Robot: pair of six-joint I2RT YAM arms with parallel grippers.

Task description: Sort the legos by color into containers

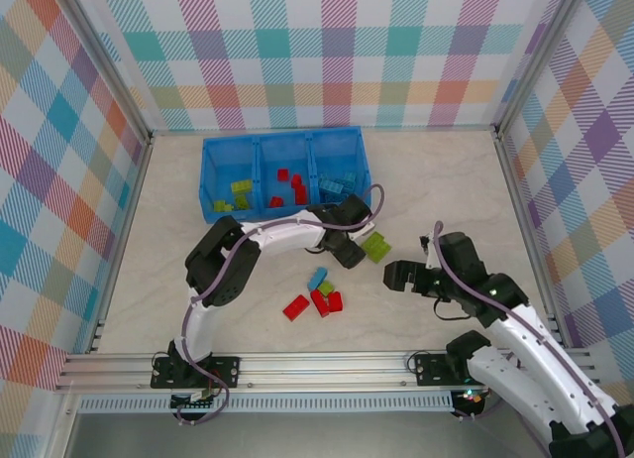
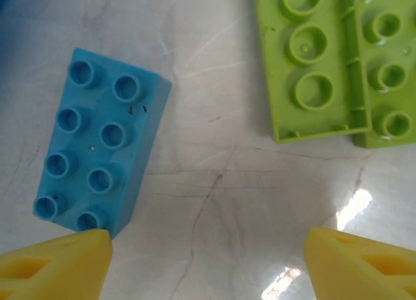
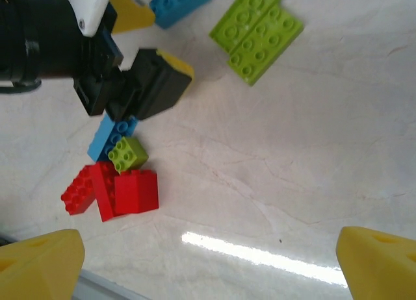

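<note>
hovering low over the table on the near side of the tray's right end, left gripper (image 2: 207, 266) is released, jaws apart, nothing between them. light blue 2x4 brick (image 2: 97, 141) lies studs-up on the table, one corner right at a yellow fingertip (image 2: 58, 264), outside the gap. two lime green plates (image 2: 331, 60) lie flat just right of it, touching each other. right gripper (image 3: 208, 267) is spread wide and empty over bare table, right of a small heap: red bricks (image 3: 110, 186), small green brick (image 3: 127, 154), blue brick (image 3: 110, 134), all touching. tray (image 1: 282, 138) sits far centre: green pieces (image 1: 236, 195) in the left compartment, red pieces (image 1: 290, 187) in the middle, light blue pieces (image 1: 337, 185) in the right.
</note>
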